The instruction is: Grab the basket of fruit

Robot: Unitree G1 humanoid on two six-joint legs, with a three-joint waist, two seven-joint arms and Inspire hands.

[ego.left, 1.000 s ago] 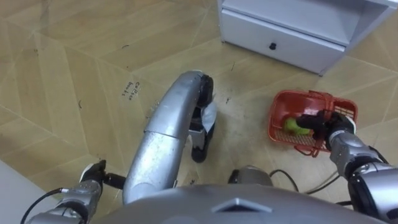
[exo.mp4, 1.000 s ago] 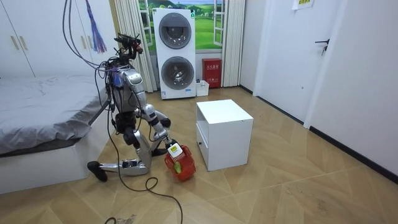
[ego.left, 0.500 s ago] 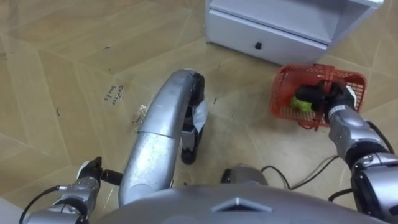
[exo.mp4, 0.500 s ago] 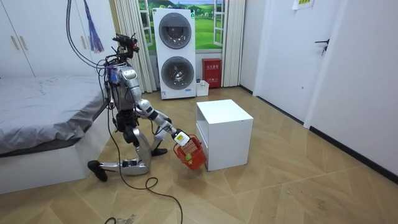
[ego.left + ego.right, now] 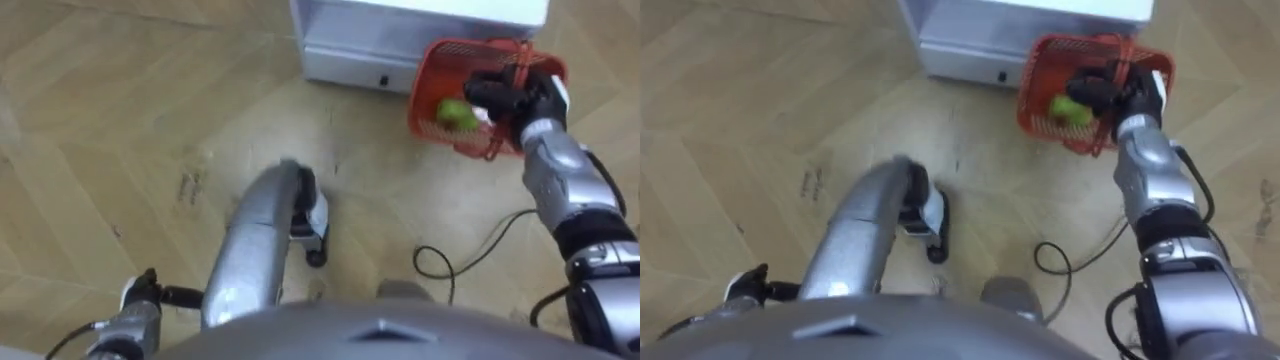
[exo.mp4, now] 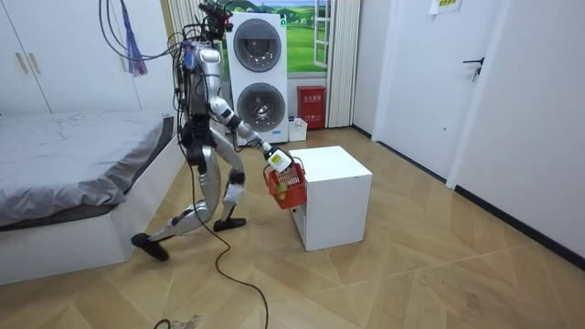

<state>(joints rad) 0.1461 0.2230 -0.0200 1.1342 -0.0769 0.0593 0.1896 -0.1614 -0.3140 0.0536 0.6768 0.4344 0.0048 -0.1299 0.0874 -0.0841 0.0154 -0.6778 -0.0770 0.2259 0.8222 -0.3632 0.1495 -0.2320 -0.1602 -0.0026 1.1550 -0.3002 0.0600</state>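
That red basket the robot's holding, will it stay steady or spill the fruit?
Likely stiff: the red basket shows no sag, held off the floor by the right hand. It's tilted, so the green fruit may roll to the low side. Open mesh suggests it's light.

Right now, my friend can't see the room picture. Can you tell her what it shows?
A robot holds a red basket off the floor in its right hand, beside a white cabinet. It stands between the cabinet and a grey bed, one leg stretched back, with stacked washing machines behind.
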